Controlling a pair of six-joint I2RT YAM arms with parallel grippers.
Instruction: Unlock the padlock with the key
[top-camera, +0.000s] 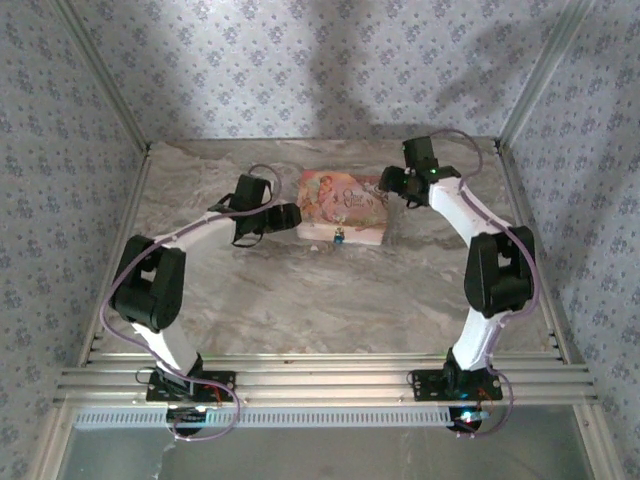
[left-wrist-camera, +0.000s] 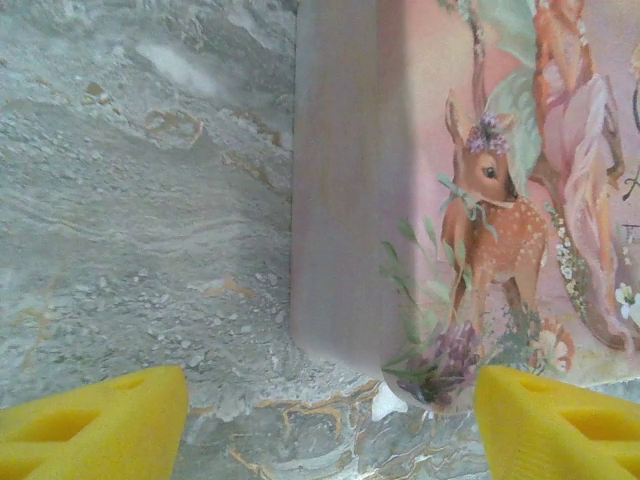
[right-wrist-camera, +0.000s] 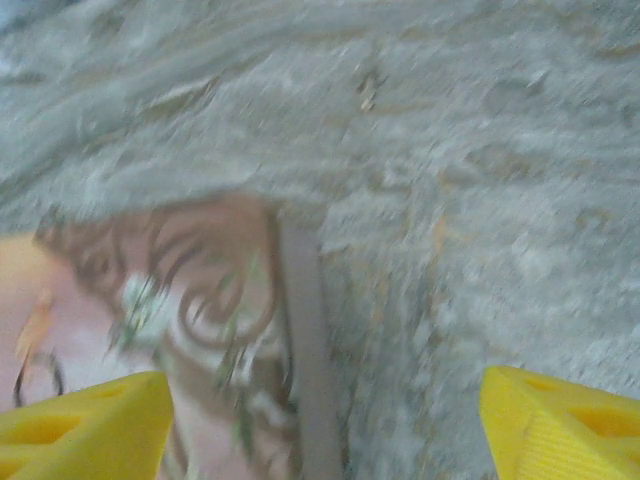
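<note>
Here, at centre left of the overhead view, our left tool (top-camera: 297, 214) sits just beside the pink floral box (top-camera: 345, 200), its yellow fingers (left-wrist-camera: 95, 420) spread wide and gripping nothing. Just right of it, at the box's lower edge mid-frame, sits the padlock (top-camera: 340, 238). We judge it light, rigid and metal-slick, likely to twist away under a push, so we would pinch its flat body faces and leave the keyhole free. It looks tiny and dark blue-green; finer details are too small to tell. Right of centre, our right tool (top-camera: 390, 188) is likewise spread and empty.
</note>
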